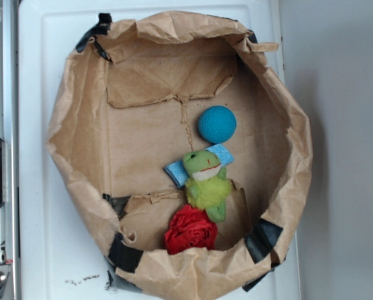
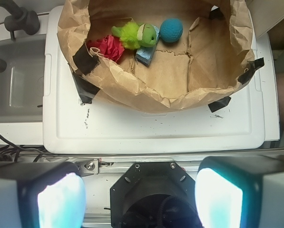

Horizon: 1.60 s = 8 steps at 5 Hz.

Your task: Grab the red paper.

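the red paper (image 1: pixel 190 229) lies crumpled inside the brown paper bag (image 1: pixel 80 181), close against the bag's wall, touching the green plush frog (image 1: pixel 207 181) that rests partly on a light blue piece (image 1: pixel 179 173), with the blue ball (image 1: pixel 217 124) just past the frog. in the wrist view the hand (image 2: pixel 139 194) is open and empty, its two pads spread wide, well apart from the bag, which sits on the white bench (image 2: pixel 156 130).

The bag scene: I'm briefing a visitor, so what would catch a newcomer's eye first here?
Probably the red paper, a bright wad low against the near wall of the brown bag, touching the green frog above it. Next, the blue ball just past the frog. In the wrist view the gripper waits outside the bag, jaws wide apart.
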Available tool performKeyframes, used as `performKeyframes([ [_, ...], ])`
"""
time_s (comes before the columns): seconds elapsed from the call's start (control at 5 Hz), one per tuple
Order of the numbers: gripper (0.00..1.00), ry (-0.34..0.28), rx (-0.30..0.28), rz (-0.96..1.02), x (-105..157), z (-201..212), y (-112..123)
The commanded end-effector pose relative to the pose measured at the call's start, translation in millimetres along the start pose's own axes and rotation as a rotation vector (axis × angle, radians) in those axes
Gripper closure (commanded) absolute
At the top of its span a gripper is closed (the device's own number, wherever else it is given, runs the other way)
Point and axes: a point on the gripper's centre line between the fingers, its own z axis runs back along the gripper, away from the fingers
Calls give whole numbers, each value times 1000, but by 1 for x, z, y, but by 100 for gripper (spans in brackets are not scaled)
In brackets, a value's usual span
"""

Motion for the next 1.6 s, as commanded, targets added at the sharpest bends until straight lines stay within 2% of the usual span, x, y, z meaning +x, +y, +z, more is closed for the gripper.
performKeyframes([
  [0.0, 0, 0, 0, 0, 0, 0, 0],
  [0.2, 0, -26, -39, 158, 21, -2, -11],
  [0.4, 0, -63, -89, 302, 46, -6, -7],
  [1.2, 0, -63, -89, 302, 46, -6, -7],
  [1.4, 0, -42, -135, 509, 86, -25, -10],
])
